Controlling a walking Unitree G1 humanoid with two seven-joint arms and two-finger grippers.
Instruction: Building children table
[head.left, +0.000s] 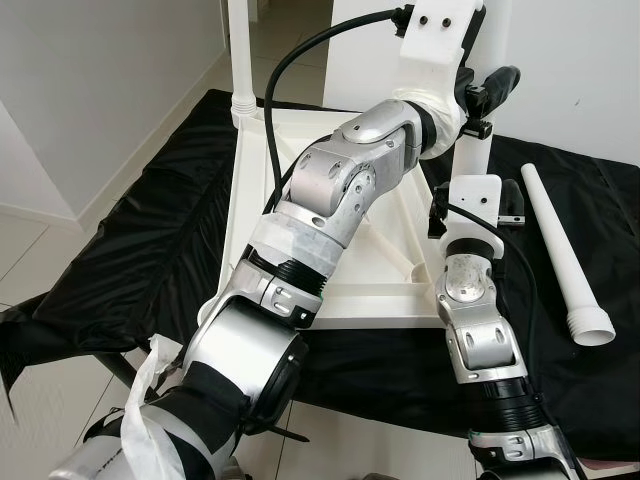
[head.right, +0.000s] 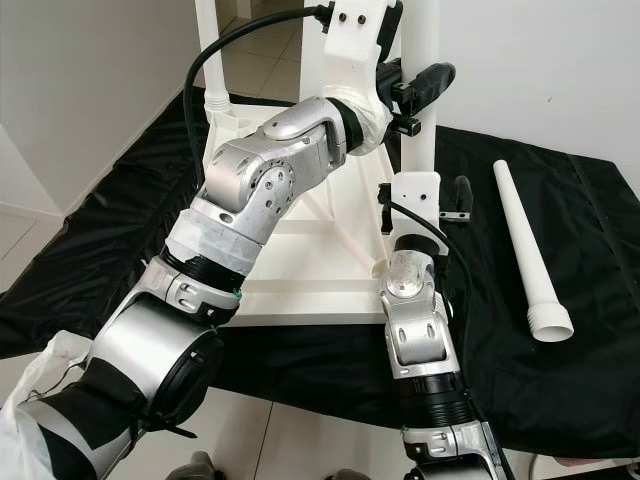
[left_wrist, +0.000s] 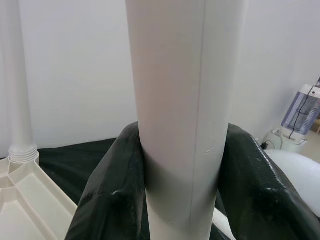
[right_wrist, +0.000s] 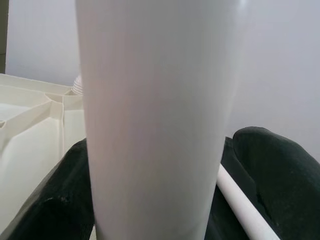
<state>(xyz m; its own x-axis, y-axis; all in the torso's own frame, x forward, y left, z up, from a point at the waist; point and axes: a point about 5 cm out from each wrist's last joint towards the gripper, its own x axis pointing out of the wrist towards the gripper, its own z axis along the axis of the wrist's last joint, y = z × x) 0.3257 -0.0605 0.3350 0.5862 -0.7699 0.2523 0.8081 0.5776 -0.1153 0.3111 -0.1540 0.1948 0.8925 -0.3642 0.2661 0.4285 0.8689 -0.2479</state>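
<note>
Item: white table leg (head.right: 419, 90), long axis vertical, standing upright at the near right corner of the upturned white children's table (head.left: 300, 210). Your left hand (head.left: 488, 98) clamps it high up, black fingers (left_wrist: 107, 195) pressed on both sides. Your right hand (head.right: 445, 200) closes round the same leg lower down, just above the table. Second leg (head.left: 242, 50) stands upright at the far left corner. Loose leg (head.left: 566, 255) lies flat on the black cloth (head.left: 160, 230), right of the table, flared end toward you.
</note>
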